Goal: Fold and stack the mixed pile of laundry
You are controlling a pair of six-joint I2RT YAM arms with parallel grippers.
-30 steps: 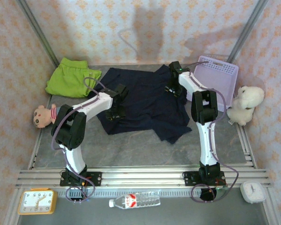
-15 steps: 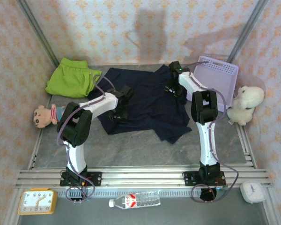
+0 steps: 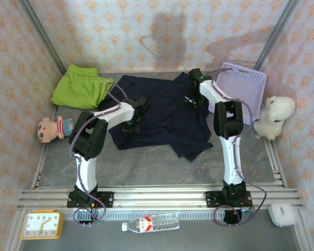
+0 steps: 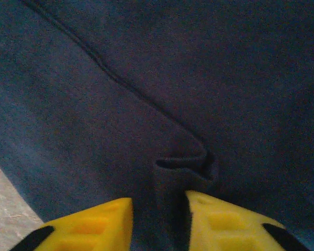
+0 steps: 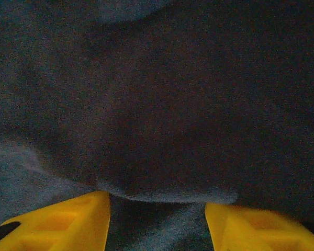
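The left arm's elbow has swung in toward the middle of the table, uncovering the small doll (image 3: 51,128), and the left gripper (image 3: 131,125) has shifted slightly right along the near-left part of the navy garment (image 3: 165,107). The right arm has not moved.

In the left wrist view the left gripper (image 4: 158,205) stands narrow, its yellow fingers closing around a raised pleat of navy cloth, with bare table showing just beyond the hem at lower left. The right gripper (image 3: 193,100) sits on the far-right part of the same garment. Its fingers (image 5: 78,217) are spread, with a thick folded edge lying across the gap and not visibly squeezed.

The navy garment lies spread and rumpled across the table's centre (image 3: 146,162). The lime-green garment (image 3: 76,86) is bunched in the far-left corner, touching the navy one's edge. The lavender basket (image 3: 246,78) and white plush toy (image 3: 275,115) sit to the right.

The left pinch could turn out shallow, so the pleat may slip free on lifting. It may also hold only the top layer, so that the fold drags crooked. With the right side ungripped, lifting the left alone would skew the cloth and could tug the green garment along.
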